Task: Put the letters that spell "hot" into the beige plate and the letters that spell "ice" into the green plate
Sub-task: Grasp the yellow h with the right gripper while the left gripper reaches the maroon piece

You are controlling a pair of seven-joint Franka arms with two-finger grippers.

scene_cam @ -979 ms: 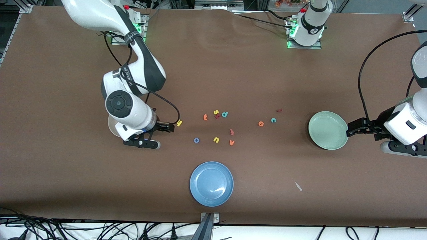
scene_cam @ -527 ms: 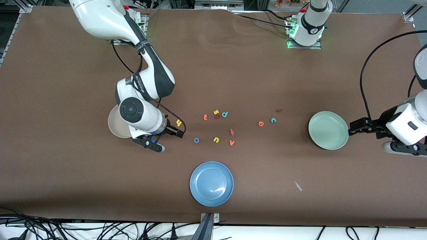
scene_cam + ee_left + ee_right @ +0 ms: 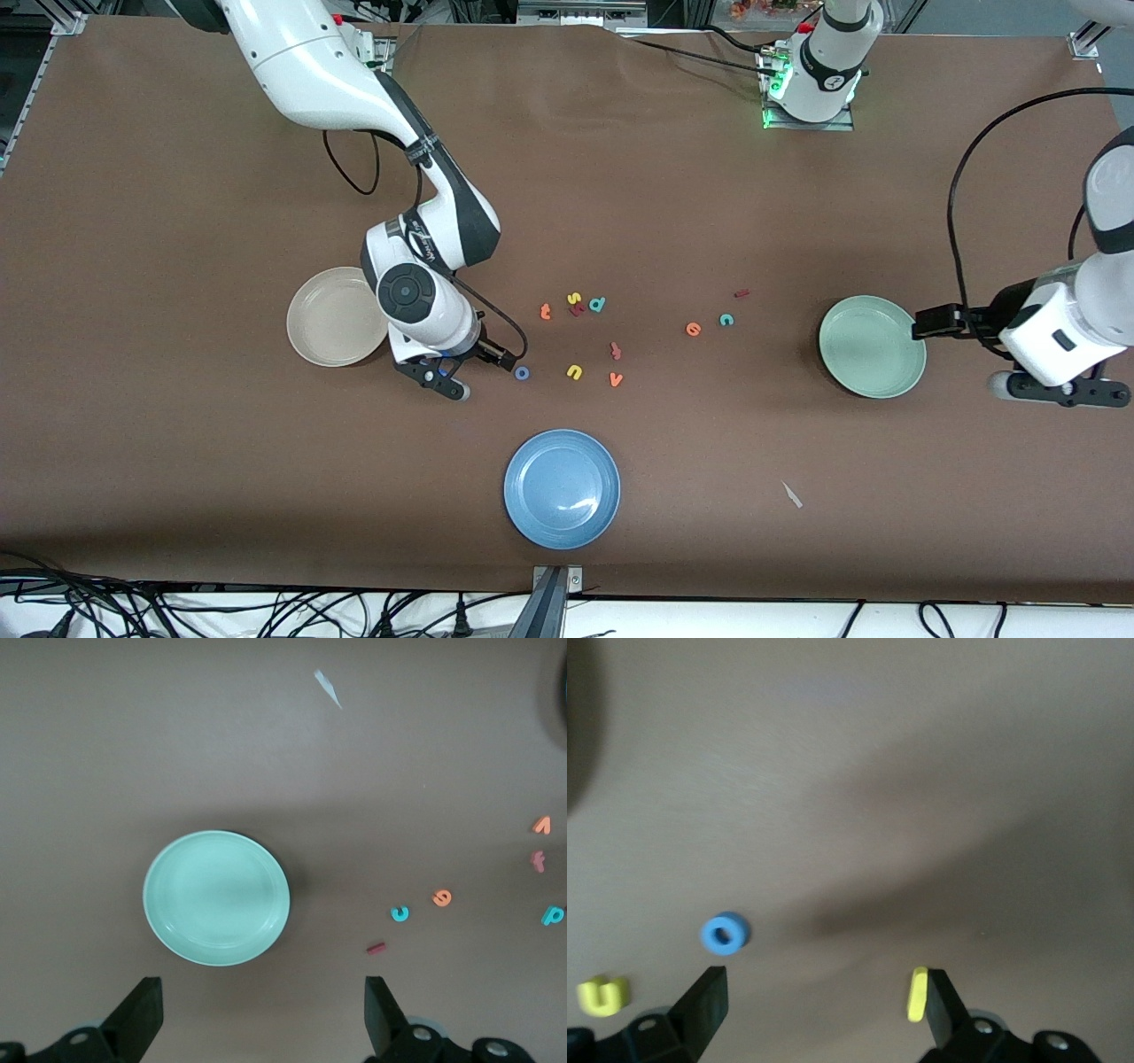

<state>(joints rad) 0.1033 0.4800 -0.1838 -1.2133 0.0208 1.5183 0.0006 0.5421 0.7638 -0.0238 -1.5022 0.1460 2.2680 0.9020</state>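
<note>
Moved off the beige plate [image 3: 312, 347]: my right gripper [image 3: 441, 379] has swung toward the table's middle and now hangs low just beside the blue o [image 3: 522, 373]. Its fingers are spread wide, gripping nothing. A yellow piece [image 3: 919, 994] sits edge-on against one finger's inner face; I cannot tell which letter it is, or whether it clings there. Orange t [image 3: 545, 311] lies on the table [image 3: 177, 443], farther from the front camera than the o. Dark red i [image 3: 742, 293], teal c [image 3: 726, 320] and orange e [image 3: 693, 330] lie nearer the green plate [image 3: 873, 346]. My left gripper [image 3: 1054, 390] is moving high up beside that plate, spread wide, empty.
</note>
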